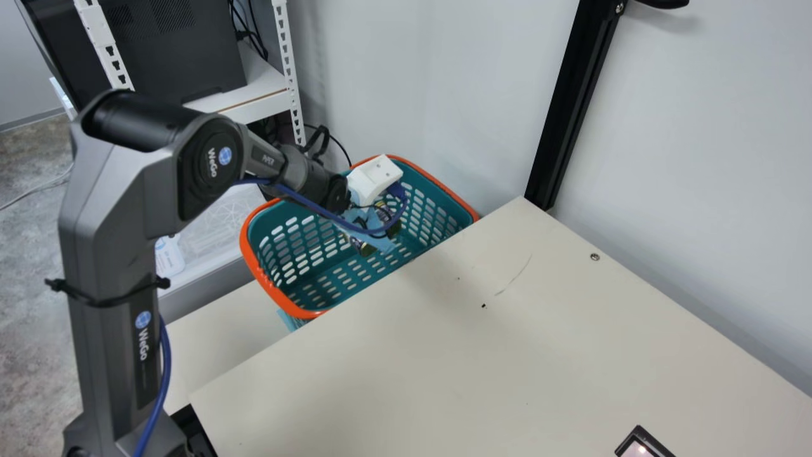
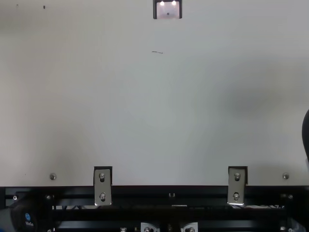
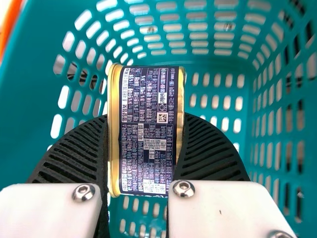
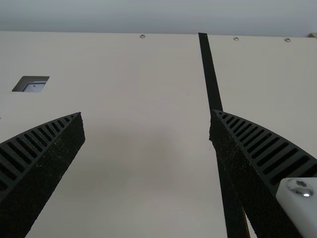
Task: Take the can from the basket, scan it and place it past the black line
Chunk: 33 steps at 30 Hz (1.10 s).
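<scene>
In the main view my left gripper (image 1: 374, 180) hangs inside the teal basket (image 1: 270, 293), which has an orange rim. The left wrist view has the dark blue, gold-rimmed can (image 3: 146, 129) between both ribbed fingers of my left gripper (image 3: 145, 144), which is shut on it; basket walls (image 3: 198, 74) surround them. My right gripper (image 4: 147, 125) stands open over the cream table, nothing between its fingers. The black line (image 4: 210, 74) runs behind its finger at that view's right. A small dark-framed scanner window (image 2: 168, 10) is set in the table, also visible in the main view (image 1: 637, 449).
The basket stands against the edge of the cream table (image 1: 507, 355). A black upright post (image 1: 564, 108) rises at the table's far corner by the wall. A white shelf (image 1: 254, 95) holding a black device stands behind my left arm.
</scene>
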Motion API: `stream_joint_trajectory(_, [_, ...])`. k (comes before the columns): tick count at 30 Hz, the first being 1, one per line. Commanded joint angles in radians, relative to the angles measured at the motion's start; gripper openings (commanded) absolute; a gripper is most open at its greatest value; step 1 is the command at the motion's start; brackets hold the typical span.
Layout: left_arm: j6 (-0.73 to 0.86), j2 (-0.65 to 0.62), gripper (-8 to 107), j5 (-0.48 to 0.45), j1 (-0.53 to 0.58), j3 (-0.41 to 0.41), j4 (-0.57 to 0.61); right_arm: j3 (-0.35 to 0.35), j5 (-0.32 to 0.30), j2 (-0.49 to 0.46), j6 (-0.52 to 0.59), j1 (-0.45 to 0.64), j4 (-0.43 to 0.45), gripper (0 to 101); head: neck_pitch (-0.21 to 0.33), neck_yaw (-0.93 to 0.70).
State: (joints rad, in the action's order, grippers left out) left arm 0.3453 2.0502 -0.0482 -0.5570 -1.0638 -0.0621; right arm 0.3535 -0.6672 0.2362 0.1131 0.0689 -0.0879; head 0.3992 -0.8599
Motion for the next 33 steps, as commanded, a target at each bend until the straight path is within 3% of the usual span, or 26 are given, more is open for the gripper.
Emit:
stream_joint_trajectory(1, [-0.006,-0.020,10,-0.003,0.008,0.003,0.023,0.000,0.000,0.000,0.000,0.000,0.000,101,0.037,-0.037])
stream_joint_trajectory(20, [-0.001,-0.196,10,-0.050,0.046,0.021,0.217,0.000,0.000,0.000,0.000,0.000,0.000,101,0.037,-0.037])
stream_joint_trajectory(33, [-0.103,-0.318,10,-0.065,0.046,0.050,0.213,0.000,0.000,0.000,0.000,0.000,0.000,101,0.037,-0.037])
